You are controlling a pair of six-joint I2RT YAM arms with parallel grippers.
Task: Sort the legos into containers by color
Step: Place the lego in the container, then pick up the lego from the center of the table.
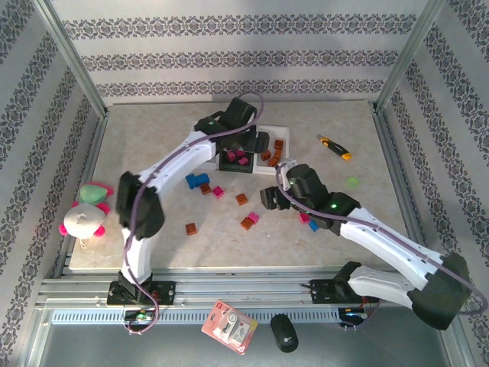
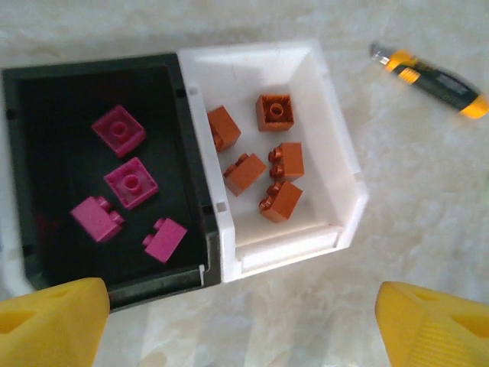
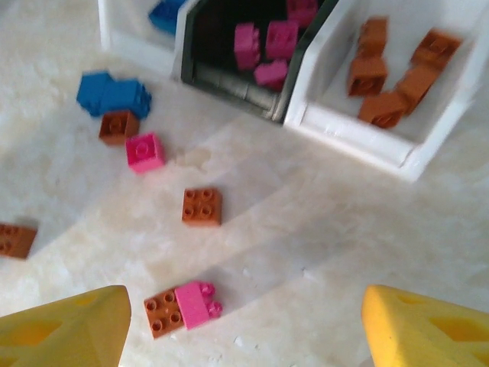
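The left end effector (image 2: 244,332) hangs with its yellow fingers wide apart and nothing between them. It sits directly above the seam where the black rectangular plastic tray (image 2: 195,115) touches the white rectangular plastic tray (image 2: 340,160). Beneath it, four magenta-pink square bricks (image 2: 131,182) lie in the black tray and five orange-brown square bricks (image 2: 244,173) lie in the white one.

The right end effector (image 3: 244,336) is likewise spread and empty, high over the pale marbled surface (image 3: 344,245).

The likeliest slip sits just ahead of the right end effector, towards its left finger. There the orange-and-pink brick pair (image 3: 182,310) lies side against side, and I cannot tell whether the two are clipped together. Closing on both would carry a wrong colour into a tray.

Farther ahead and to the left, the blue brick cluster (image 3: 113,93) touches another orange brick, with a pink one just beside. A grasp there could pinch or scatter the neighbours.

Any drop made near the shared tray wall risks a brick bouncing into the adjoining compartment. The trays look light, so a descending finger catching a rim could shove the whole row, including the far white tray (image 3: 126,34) with its blue brick.

The two arms also sit close together near the trays, so a delivery by the right one could meet the left.
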